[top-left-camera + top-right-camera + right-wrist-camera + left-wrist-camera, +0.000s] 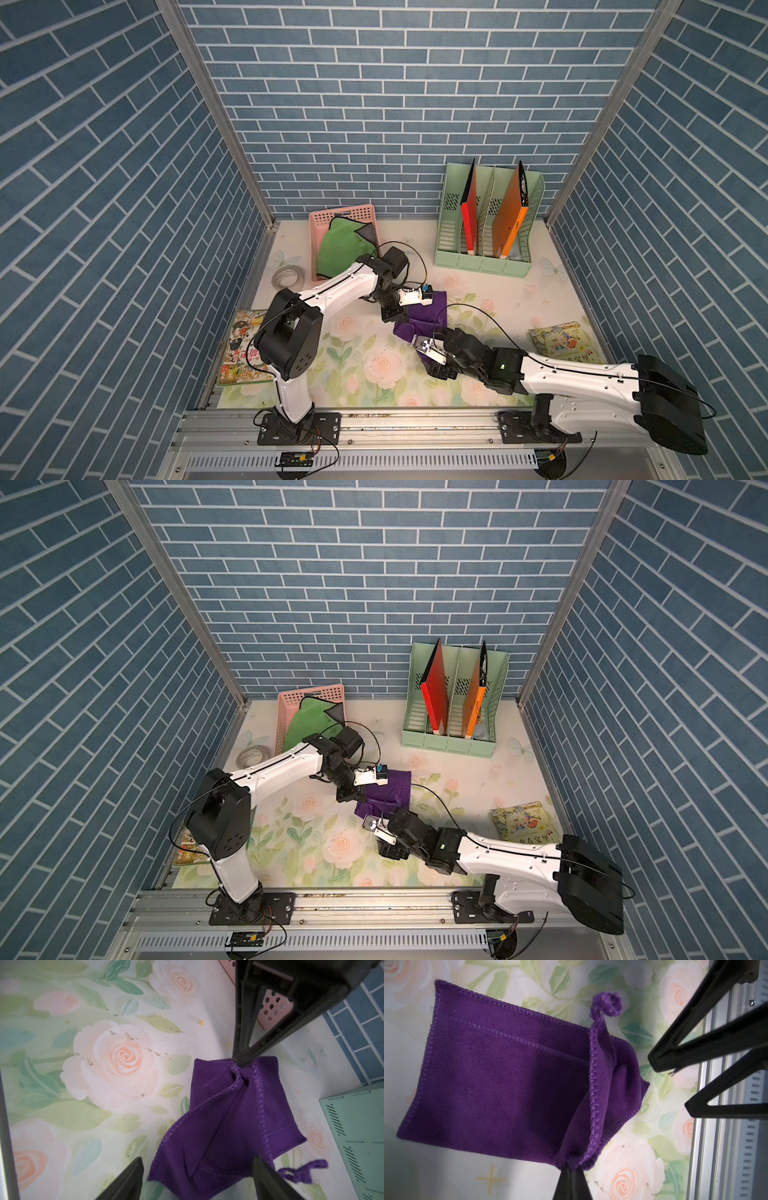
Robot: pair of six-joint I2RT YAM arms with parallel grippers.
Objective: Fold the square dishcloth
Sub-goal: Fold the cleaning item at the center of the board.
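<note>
We pinch bunched corner of purple square microfibre dishcloth (500, 1084), lying part-folded mid floral desk (361, 357), in left claw (572, 1167), likely anchoring fold; right claw (198, 1159) spread wide, empty, over cloth's edge.

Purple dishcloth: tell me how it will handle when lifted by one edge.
Probably floppy: the purple dishcloth bunches and drapes where the left gripper pinches it. Likely light: that small pinch holds up a whole fold. Its napped surface probably won't slip.

A purple dishcloth (500, 1084) is set off against a tabletop (124, 1057) printed with pink roses and walls (415, 104) patterned in blue brick.
</note>
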